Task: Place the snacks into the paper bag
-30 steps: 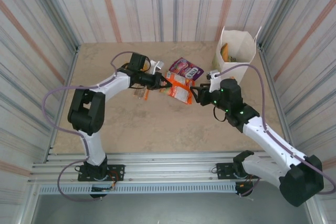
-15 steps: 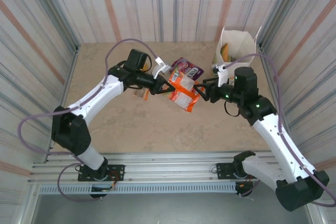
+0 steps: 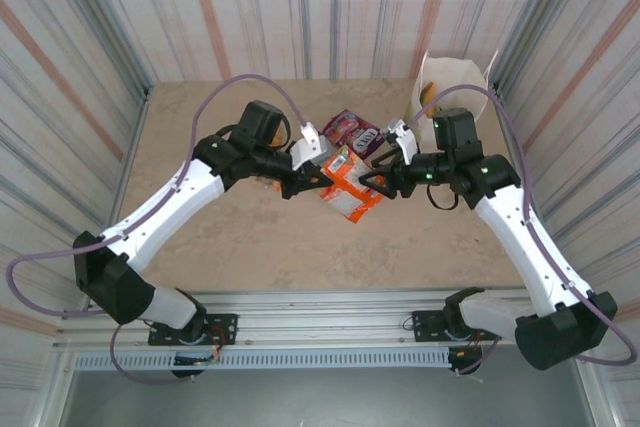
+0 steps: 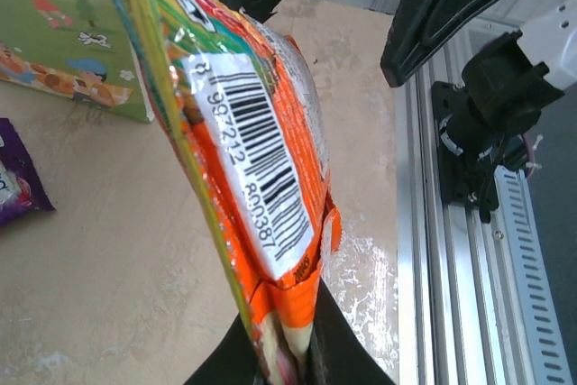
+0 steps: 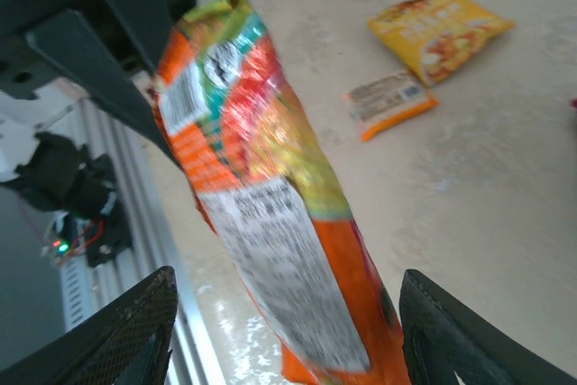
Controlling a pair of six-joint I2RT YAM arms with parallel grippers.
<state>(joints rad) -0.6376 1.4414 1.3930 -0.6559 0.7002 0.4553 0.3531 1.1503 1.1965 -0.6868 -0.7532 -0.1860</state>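
My left gripper point(image 3: 318, 179) is shut on one end of an orange-green snack packet point(image 3: 347, 185), which hangs in the air above the table; in the left wrist view the packet point(image 4: 261, 160) rises from the shut jaws point(image 4: 288, 360). My right gripper point(image 3: 376, 181) stands open at the packet's other end, its fingers point(image 5: 126, 331) on either side of the packet point(image 5: 270, 223) without pressing it. The white paper bag point(image 3: 455, 82) stands upright at the back right, with a yellow packet showing inside. A purple packet point(image 3: 355, 129) lies on the table behind the grippers.
A yellow-orange packet point(image 5: 442, 29) and a small brown-orange bar point(image 5: 392, 101) lie flat on the table under the left arm. The bag's green printed side point(image 4: 63, 42) is close by. Striped walls enclose the table, and the aluminium rail point(image 3: 320, 332) runs along its near edge.
Both arms rose and drew together. The left gripper lifted the orange packet higher. The right gripper opened wider and came round the packet's free end.
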